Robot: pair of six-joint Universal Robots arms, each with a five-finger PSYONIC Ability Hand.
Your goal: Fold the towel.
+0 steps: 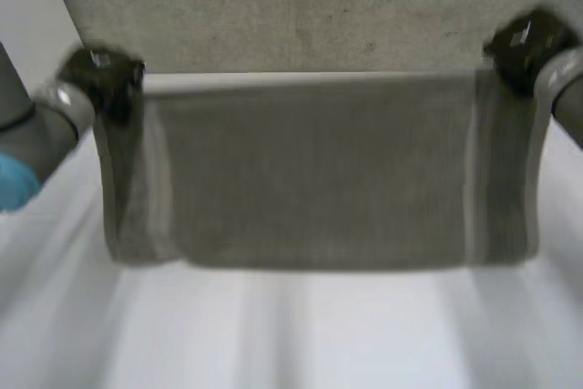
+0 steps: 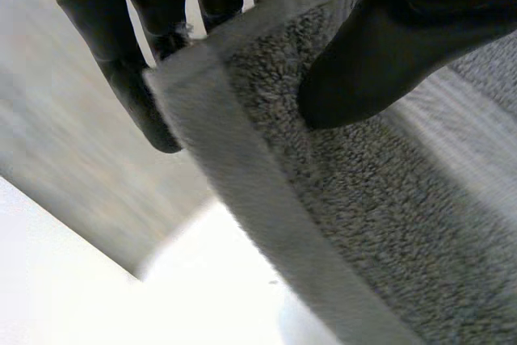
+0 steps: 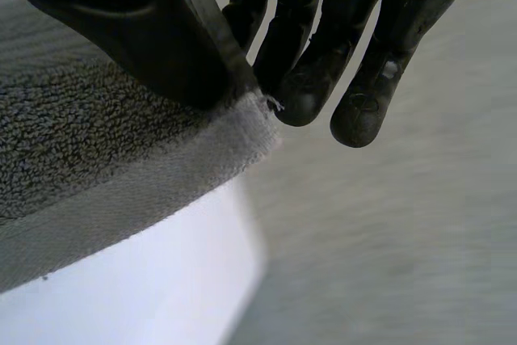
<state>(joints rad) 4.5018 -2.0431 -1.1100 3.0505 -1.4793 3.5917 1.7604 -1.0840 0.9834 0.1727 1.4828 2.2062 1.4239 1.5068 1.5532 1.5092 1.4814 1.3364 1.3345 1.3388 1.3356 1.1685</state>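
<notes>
A grey terry towel (image 1: 319, 170) hangs stretched between my two hands, its lower edge down near the white table (image 1: 301, 334). My left hand (image 1: 100, 75) is shut on the towel's upper left corner. In the left wrist view its thumb (image 2: 388, 54) presses the towel (image 2: 388, 224) near the hemmed edge, with the fingers (image 2: 137, 62) behind the cloth. My right hand (image 1: 524, 43) is shut on the upper right corner. Its thumb (image 3: 137, 30) pinches the towel (image 3: 89, 151) at the corner hem against the fingers (image 3: 323, 54).
A grey speckled surface (image 1: 319, 6) stretches beyond the table's far edge, behind the held towel. White tabletop (image 3: 145, 280) lies under the hanging cloth and in front of it.
</notes>
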